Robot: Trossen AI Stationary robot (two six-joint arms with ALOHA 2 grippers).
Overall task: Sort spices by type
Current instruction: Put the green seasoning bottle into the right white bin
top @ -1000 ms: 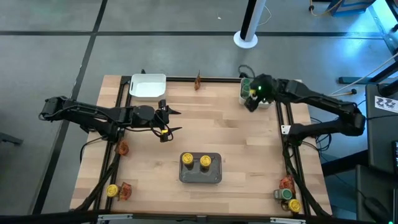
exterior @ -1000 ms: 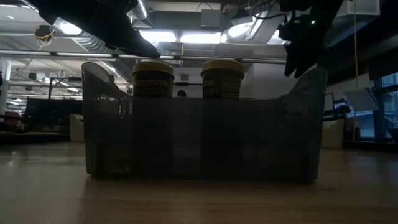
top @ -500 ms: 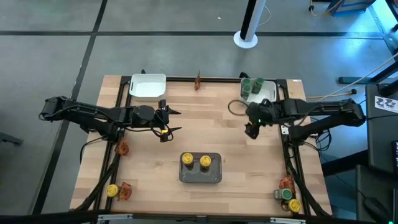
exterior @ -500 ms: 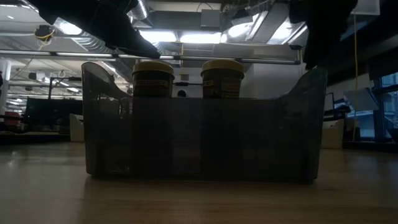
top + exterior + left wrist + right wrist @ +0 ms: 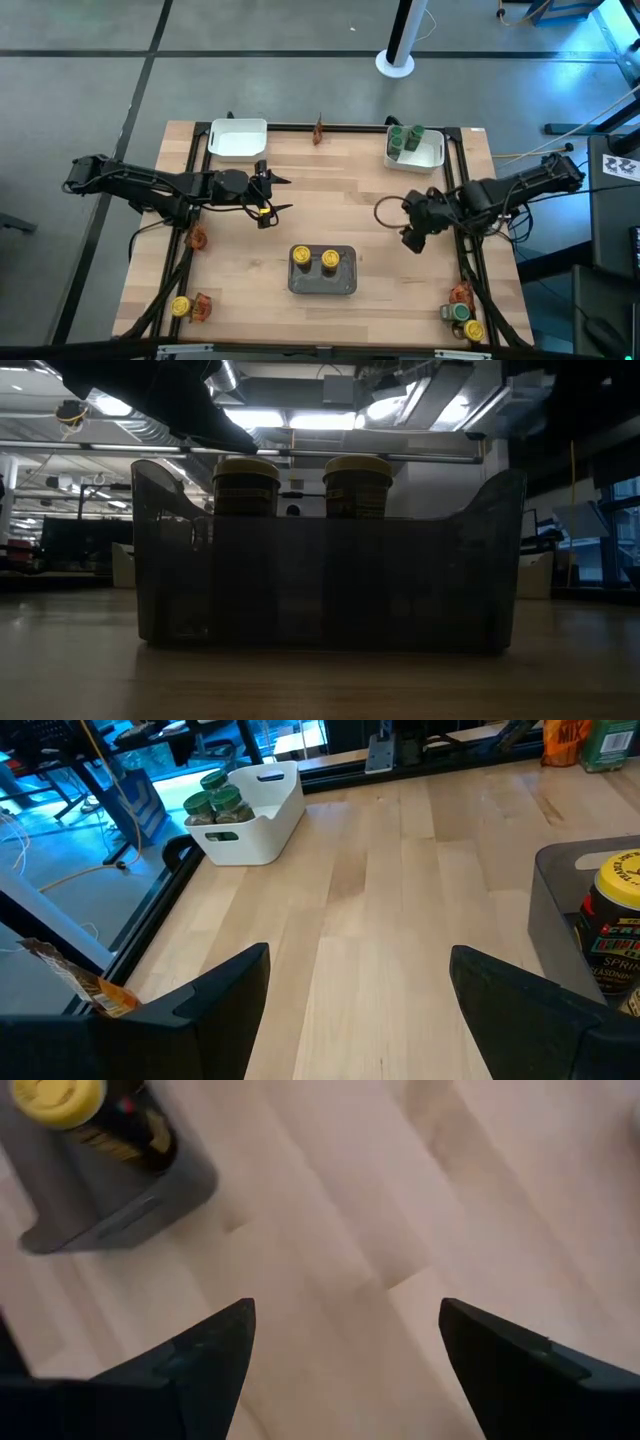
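Two yellow-lidded jars [image 5: 300, 257] [image 5: 330, 260] stand upright in the grey tray [image 5: 322, 284] at the table's near middle. Three green-lidded jars [image 5: 405, 138] stand in the white tray [image 5: 432, 155] at the far right. A second white tray [image 5: 238, 138] sits at the far left. My left gripper [image 5: 283, 195] hovers open left of centre. My right gripper [image 5: 408, 243] is open over bare wood, right of the grey tray [image 5: 110, 1200]. In the right wrist view one yellow-lidded jar [image 5: 45, 1095] shows beyond its fingers.
Loose spices lie at the edges: a reddish packet [image 5: 318, 128] at the far edge, one [image 5: 196, 238] by the left rail, a yellow-lidded jar [image 5: 180, 306] and packet [image 5: 202, 305] near left, and a packet [image 5: 460, 293], green-lidded jar [image 5: 458, 312] and yellow-lidded jar [image 5: 473, 329] near right.
My right gripper has drawn back from over the white tray at the far right and travelled toward the near edge, ending over bare wood right of the grey tray. The three green-lidded jars in that tray have come into view.
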